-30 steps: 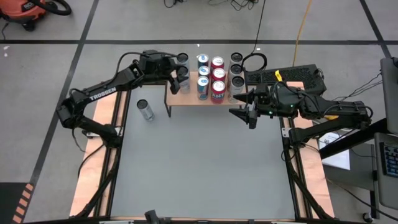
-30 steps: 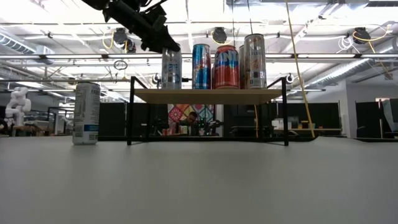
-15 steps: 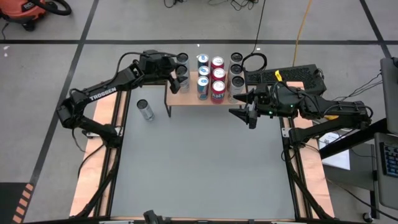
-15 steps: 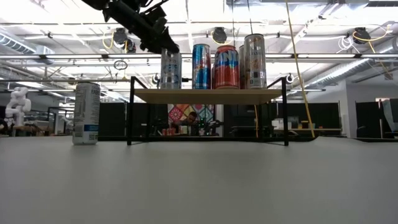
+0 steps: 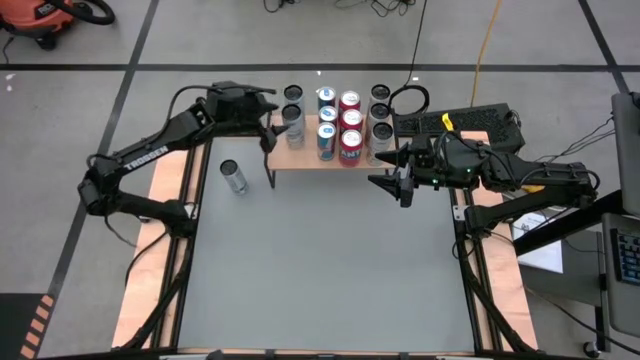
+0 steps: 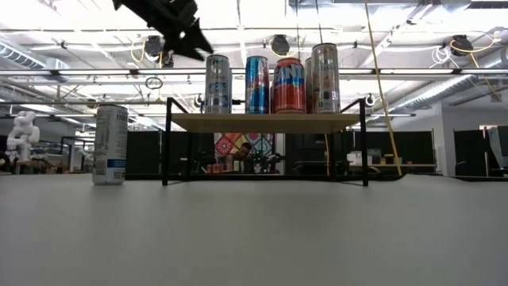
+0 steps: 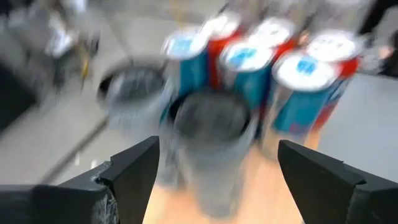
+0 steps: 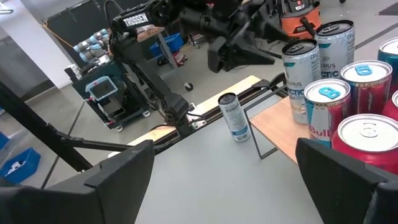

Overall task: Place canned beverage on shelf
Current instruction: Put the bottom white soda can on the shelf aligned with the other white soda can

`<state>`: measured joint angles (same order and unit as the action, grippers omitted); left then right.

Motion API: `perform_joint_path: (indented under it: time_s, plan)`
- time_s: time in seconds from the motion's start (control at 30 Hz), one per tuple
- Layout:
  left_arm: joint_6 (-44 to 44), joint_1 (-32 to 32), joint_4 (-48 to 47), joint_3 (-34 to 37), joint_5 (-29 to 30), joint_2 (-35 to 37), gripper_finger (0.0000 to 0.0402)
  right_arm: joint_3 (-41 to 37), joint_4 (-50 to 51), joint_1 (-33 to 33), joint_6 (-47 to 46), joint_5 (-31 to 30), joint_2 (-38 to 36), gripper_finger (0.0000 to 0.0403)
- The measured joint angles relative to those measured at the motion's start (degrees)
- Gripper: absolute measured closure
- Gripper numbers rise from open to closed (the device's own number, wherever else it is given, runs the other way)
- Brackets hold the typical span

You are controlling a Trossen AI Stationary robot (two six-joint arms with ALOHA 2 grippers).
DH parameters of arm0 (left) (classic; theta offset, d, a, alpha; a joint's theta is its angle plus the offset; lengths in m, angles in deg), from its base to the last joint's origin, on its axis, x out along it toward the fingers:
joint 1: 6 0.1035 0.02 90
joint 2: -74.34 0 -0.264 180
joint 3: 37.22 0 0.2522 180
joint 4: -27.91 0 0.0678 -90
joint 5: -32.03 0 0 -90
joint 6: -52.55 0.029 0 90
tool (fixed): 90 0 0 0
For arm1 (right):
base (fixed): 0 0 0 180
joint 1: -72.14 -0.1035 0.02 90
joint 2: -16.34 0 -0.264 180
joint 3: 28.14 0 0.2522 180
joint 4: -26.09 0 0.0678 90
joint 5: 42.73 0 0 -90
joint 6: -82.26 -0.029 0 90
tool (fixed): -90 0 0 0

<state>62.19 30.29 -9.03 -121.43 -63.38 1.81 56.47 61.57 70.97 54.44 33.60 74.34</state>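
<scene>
Left gripper (image 5: pixel 266 128) fingers spread with nothing between them, hanging just off the shelf's (image 5: pixel 305 157) left end, near the silver can (image 5: pixel 293 122) that stands upright on the wooden top. Right gripper (image 5: pixel 396 178) fingers also spread and empty, parked off the shelf's right end above the worktop (image 5: pixel 320 270). Shelf carries silver, blue and red cans in rows; one more silver can (image 5: pixel 233 177) stands alone on the worktop left of the shelf.
</scene>
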Motion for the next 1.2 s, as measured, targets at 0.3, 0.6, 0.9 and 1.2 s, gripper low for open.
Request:
perform_joint_path:
  time_s: [0.3, 0.6, 0.9, 1.2]
  plan:
    - [-10.85, -0.92, -14.09, 0.02, -2.19, -0.24, 0.0107, 0.0, 0.0, 0.0, 0.52, -0.09, 0.0, 0.0048]
    - [-8.89, -4.28, -11.49, 0.07, -3.58, -3.22, 0.0219, 0.0, 0.01, 0.01, 1.05, -0.18, 0.0, 0.0048]
    - [-7.38, -4.55, -11.08, 0.06, -0.86, -5.91, 0.0323, 0.0, 0.19, 0.01, 1.49, -0.23, 0.0, 0.0048]
    - [-5.85, -4.42, -8.8, 0.04, 2.96, -6.16, 0.0352, 0.0, 1.33, 0.01, 1.49, -0.24, 0.0, 0.0048]
